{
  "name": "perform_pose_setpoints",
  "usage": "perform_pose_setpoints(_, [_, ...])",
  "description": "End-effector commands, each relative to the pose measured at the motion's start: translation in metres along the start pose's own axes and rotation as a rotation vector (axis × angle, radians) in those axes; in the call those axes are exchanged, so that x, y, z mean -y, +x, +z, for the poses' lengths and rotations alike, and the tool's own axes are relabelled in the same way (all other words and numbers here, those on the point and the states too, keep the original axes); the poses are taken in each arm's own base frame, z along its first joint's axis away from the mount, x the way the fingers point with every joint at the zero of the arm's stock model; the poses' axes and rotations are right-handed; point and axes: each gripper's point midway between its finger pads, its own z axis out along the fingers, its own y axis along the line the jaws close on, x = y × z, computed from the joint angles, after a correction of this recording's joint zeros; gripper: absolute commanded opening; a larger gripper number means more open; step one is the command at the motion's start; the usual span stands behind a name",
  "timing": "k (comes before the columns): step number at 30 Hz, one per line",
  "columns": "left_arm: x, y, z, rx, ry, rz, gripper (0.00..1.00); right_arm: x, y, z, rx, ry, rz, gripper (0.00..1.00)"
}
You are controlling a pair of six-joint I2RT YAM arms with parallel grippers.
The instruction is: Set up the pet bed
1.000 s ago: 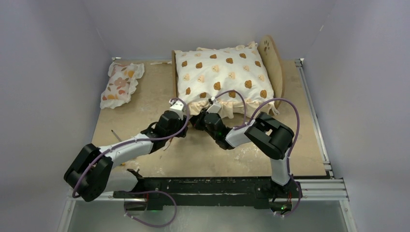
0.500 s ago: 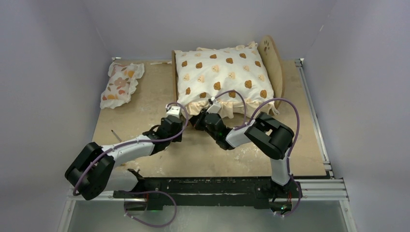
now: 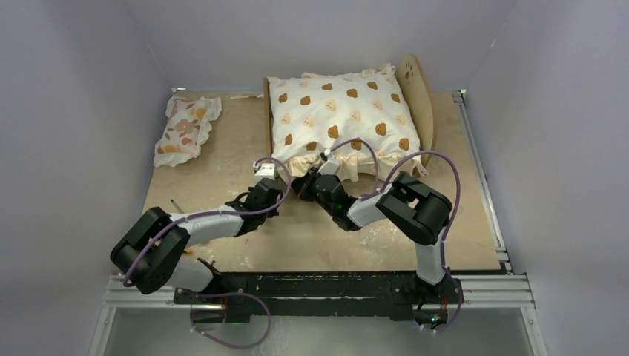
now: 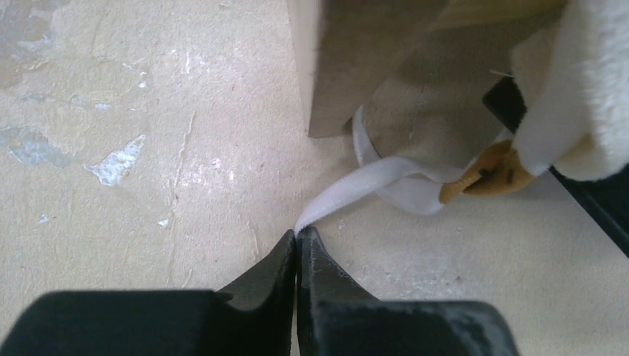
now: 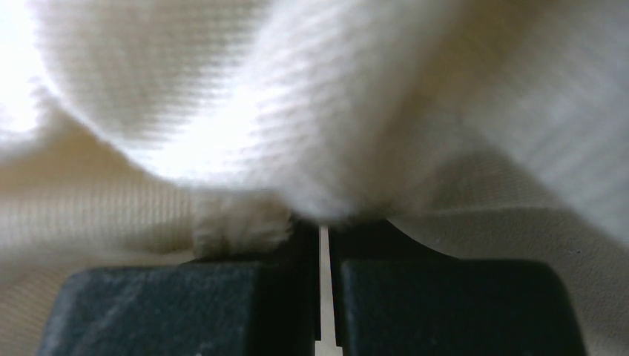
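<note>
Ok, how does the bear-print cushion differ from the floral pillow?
The cushion is much larger than the pillow. The cushion has brown bears on cream; the pillow has orange and brown flowers. The cushion lies on the bed; the pillow lies on the bare table to the left, apart from it. Both are soft, with ruffled edges.

A large cream ruffled cushion printed with brown bear faces lies at the far middle of the scuffed beige tabletop. A small ruffled floral-print pillow lies well apart to its left, near the far left corner. A white fabric ribbon curls in a loop on the tabletop.
</note>
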Motion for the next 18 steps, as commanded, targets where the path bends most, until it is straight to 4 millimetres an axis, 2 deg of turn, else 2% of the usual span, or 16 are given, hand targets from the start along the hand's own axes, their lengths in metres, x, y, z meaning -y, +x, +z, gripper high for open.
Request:
perform_pose_setpoints(1, [-0.023,0.005,-0.001,-0.005,-0.121,-0.047,0.0,-0.017,-0.021,-0.01,0.046,-0.045,0.001,0.0])
perform_pose_setpoints(5, [-0.036,-0.021,-0.015,0.106,-0.167,-0.146,0.0,-0.006,-0.023,-0.019,0.052,-0.007,-0.017,0.0])
perform_pose_setpoints(12, [-0.063,-0.093,-0.07,0.367,-0.232,-0.333,0.0,0.016,-0.026,-0.026,0.072,0.086,-0.052,0.0])
perform_pose_setpoints(15, [-0.083,-0.101,-0.083,0.438,-0.288,-0.407,0.0,0.017,-0.03,-0.03,0.083,0.1,-0.065,0.0])
perform_pose_setpoints(18, [-0.094,-0.106,-0.087,0.467,-0.304,-0.457,0.0,0.027,-0.032,-0.037,0.091,0.133,-0.078,0.0])
